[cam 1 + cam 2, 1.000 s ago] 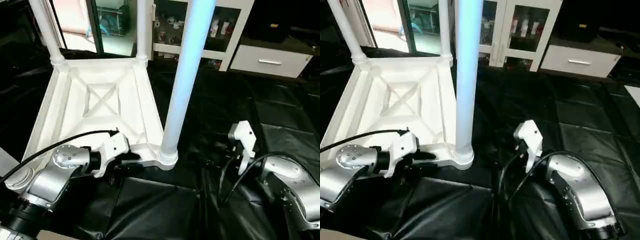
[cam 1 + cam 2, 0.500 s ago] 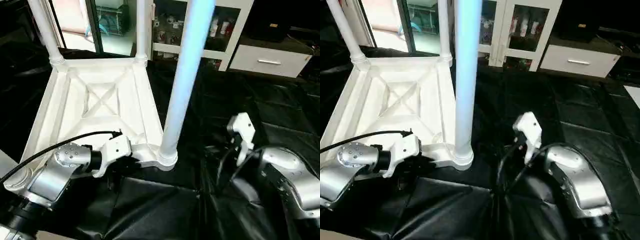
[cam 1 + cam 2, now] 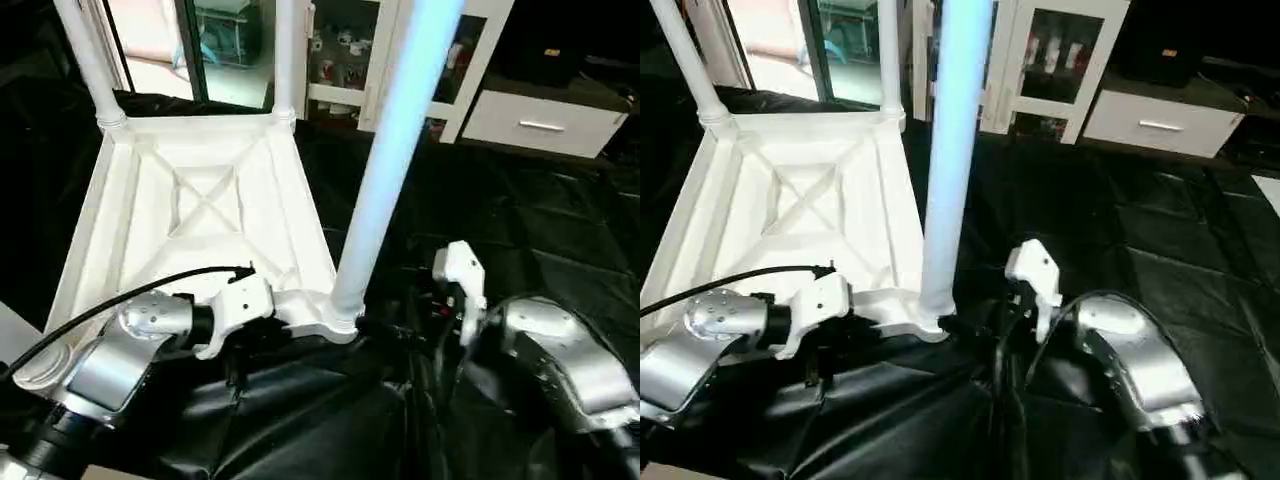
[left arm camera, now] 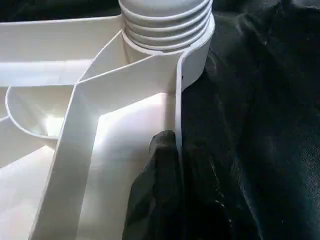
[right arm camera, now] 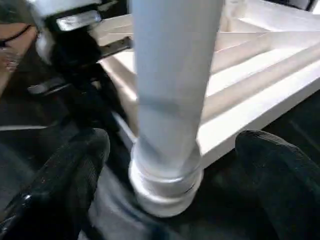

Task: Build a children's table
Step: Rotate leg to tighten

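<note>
table top: white square children's table top point(image 3: 205, 215) lies upside down on the black-sheeted tabletop point(image 3: 560, 230), X ribs facing up
legs: four white legs stand up from corner sockets; near leg point(image 3: 385, 190) in the corner nearest the robot's right side, far-left leg point(image 3: 88, 62) and far-right leg point(image 3: 283, 55) at the back corners
fourth corner: near-left socket point(image 3: 35, 368) has a leg in it, just beside the left forearm
left claw: left claw point(image 3: 262, 322) closed on the near rim of the table top, just left of the near leg's socket; left wrist view shows a black finger point(image 4: 157, 195) pressed against the thin rim wall below the ribbed leg base point(image 4: 167, 22)
right claw: right claw point(image 5: 167, 185) wide open, nothing held; fingers point(image 5: 70, 170) sit on either side of the near leg's base, not touching it
right claw position: over the black sheet just right of the near leg's socket point(image 3: 930, 318), level with it
table vs claws: near-right corner of the table top lies between the two claws
background: white cabinets with glass doors point(image 3: 400, 50) behind the tabletop
</note>
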